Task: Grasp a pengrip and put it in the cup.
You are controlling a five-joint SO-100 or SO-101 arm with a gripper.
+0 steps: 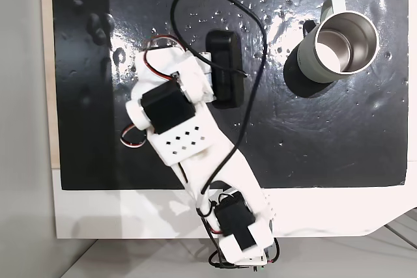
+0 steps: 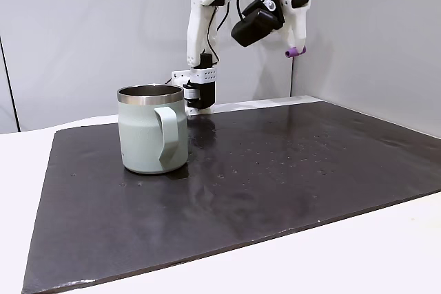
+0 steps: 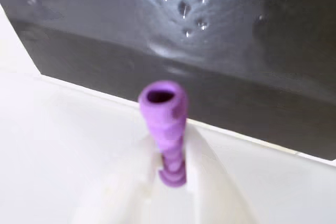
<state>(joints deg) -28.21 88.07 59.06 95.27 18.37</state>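
Observation:
The light-purple ribbed pengrip (image 3: 164, 124) is pinched between my white fingers (image 3: 207, 182) in the wrist view, its open end pointing toward the camera. My gripper (image 2: 295, 49) is shut on the pengrip (image 2: 294, 52), held high above the far right of the mat in a fixed view. The cup (image 2: 141, 139), pale grey-green with a steel inside, stands upright on the mat well to the left of and below the gripper, handle facing the camera. From above, the cup (image 1: 306, 63) sits at the upper right, apart from the arm (image 1: 176, 115).
A black glossy mat (image 2: 289, 170) covers most of the white table (image 1: 117, 213). The arm's base (image 2: 198, 87) stands at the mat's far edge behind the cup. A black cable (image 1: 257, 43) loops over the mat between arm and cup.

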